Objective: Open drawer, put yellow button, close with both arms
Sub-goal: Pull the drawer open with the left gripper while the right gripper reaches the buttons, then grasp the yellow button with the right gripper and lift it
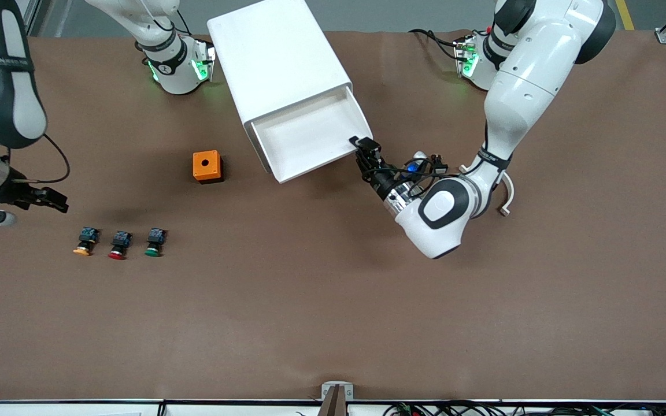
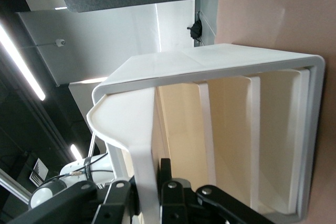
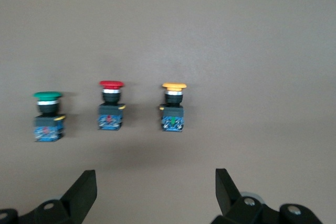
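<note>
**Currently: drawer drawn out, button awaiting pickup**

Left gripper [image 1: 362,151] has its fingers closed on the front lip of the drawer [image 1: 310,136], holding the tray out of the cabinet [image 1: 278,60] so it can receive a part. Right gripper [image 3: 155,195], fingers spread wide, hovers over the row of buttons. The yellow button [image 1: 83,242] rests on the surface [image 1: 333,300], beside the red button [image 1: 118,245].

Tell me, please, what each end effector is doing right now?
Left end effector: closed on the drawer rim.
Right end effector: open, empty, over the table near the buttons.
</note>
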Tool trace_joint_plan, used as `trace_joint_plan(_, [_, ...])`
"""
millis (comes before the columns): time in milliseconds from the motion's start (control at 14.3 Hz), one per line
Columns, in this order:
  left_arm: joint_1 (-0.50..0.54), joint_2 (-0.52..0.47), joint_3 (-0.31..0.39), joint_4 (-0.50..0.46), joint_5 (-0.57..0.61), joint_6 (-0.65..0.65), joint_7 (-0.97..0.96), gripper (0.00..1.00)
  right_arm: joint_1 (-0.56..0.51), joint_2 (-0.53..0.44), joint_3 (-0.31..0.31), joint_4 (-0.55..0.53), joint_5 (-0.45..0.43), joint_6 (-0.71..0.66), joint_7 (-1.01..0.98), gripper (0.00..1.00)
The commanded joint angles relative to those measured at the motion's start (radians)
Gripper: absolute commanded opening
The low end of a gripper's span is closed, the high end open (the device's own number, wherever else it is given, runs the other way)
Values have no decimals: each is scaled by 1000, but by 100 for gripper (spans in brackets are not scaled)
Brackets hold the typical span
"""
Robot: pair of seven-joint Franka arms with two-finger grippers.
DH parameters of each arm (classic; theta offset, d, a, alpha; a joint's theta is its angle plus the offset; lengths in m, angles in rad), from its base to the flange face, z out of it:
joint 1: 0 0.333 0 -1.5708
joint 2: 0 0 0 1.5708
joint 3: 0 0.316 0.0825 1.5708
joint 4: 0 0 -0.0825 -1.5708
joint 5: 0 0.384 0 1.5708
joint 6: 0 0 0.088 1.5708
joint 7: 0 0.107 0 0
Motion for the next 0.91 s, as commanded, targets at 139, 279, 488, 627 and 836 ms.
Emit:
trace_joint_plan(139, [42,-5,22,6,12,2,32,7,-49,148,17,-65,9,233,-4,100])
trace_joint_plan(279, [47,-5,22,6,13,11,38,14,-47,202,18,-53,23,270,-2,100])
trace_joint_plan(488, [57,-5,22,6,15,14,39,17,-46,271,21,-1,32,280,4,100])
trace_joint_plan(627, [57,-5,22,6,16,14,39,40,-46,309,21,30,58,278,3,100])
trace_joint_plan(836, [57,-8,22,6,12,15,41,100,-44,349,23,62,70,280,2,100])
